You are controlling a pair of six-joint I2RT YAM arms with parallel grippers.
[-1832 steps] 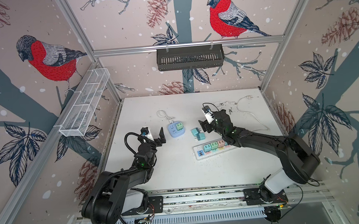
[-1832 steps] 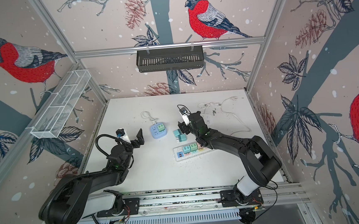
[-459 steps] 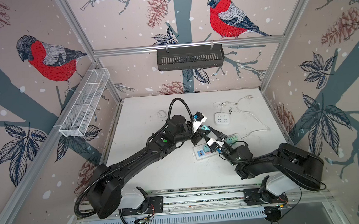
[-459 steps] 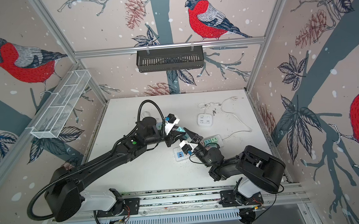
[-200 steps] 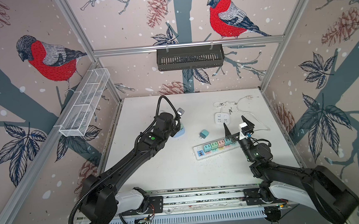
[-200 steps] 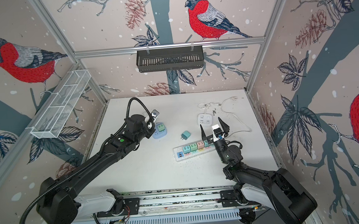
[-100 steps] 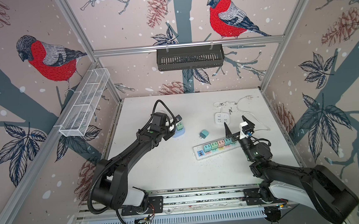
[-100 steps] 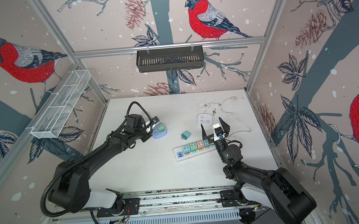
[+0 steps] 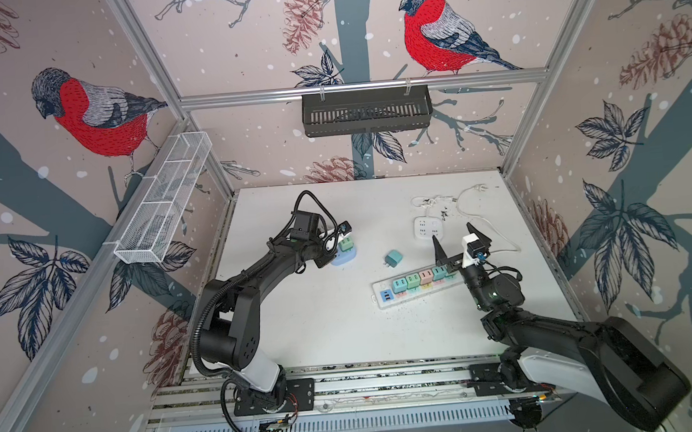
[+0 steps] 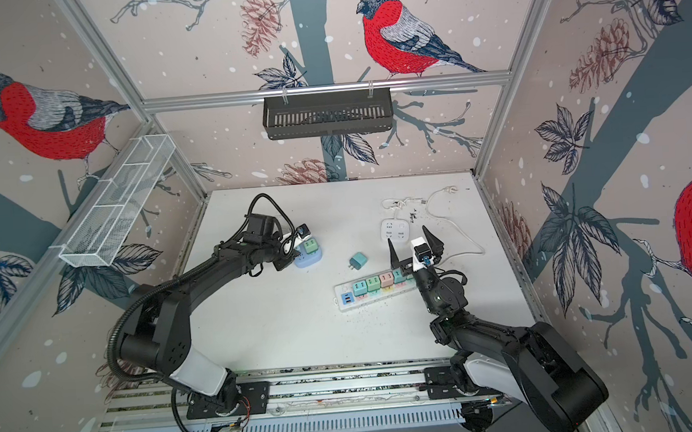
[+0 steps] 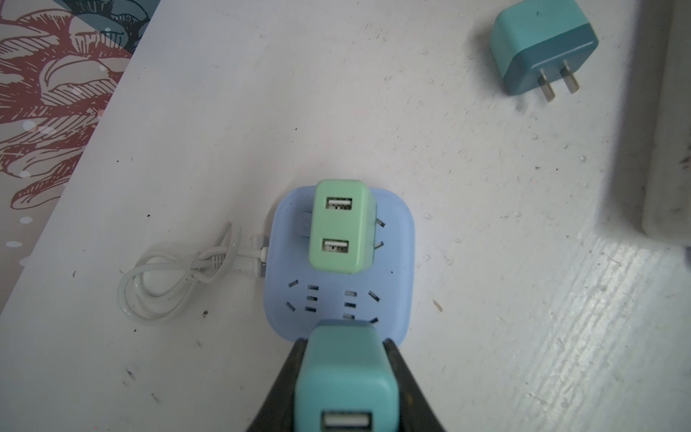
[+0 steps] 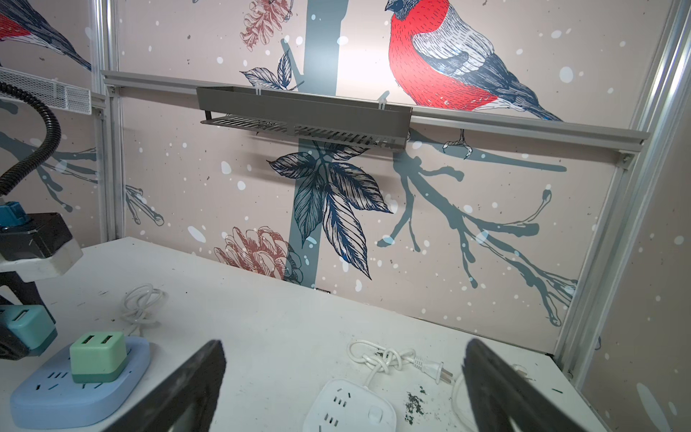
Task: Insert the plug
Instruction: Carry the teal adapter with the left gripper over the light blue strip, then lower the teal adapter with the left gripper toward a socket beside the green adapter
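My left gripper [image 11: 344,342] is shut on a teal plug [image 11: 346,377], its black fingers [image 11: 288,374] pressing on both sides. The plug hangs over one edge of the blue socket block [image 11: 338,295], above its free slots; I cannot tell if they touch. A light green plug [image 11: 342,226] sits inserted in the block. In both top views the left gripper [image 9: 334,247] [image 10: 293,254] is at the block [image 9: 345,259] [image 10: 310,262]. My right gripper [image 9: 454,242] [image 12: 344,381] is open and holds nothing, raised above the right end of the white power strip [image 9: 383,300].
A loose teal plug [image 9: 393,258] [image 11: 542,48] lies on its side between block and strip. The strip carries several coloured plugs [image 9: 413,280]. A white socket block [image 9: 428,230] [image 12: 349,407] with knotted cord lies at the back right. The blue block's coiled cord [image 11: 175,276] lies beside it.
My left gripper, still holding the teal plug, has barely shifted at the blue socket block. The right arm has not moved.
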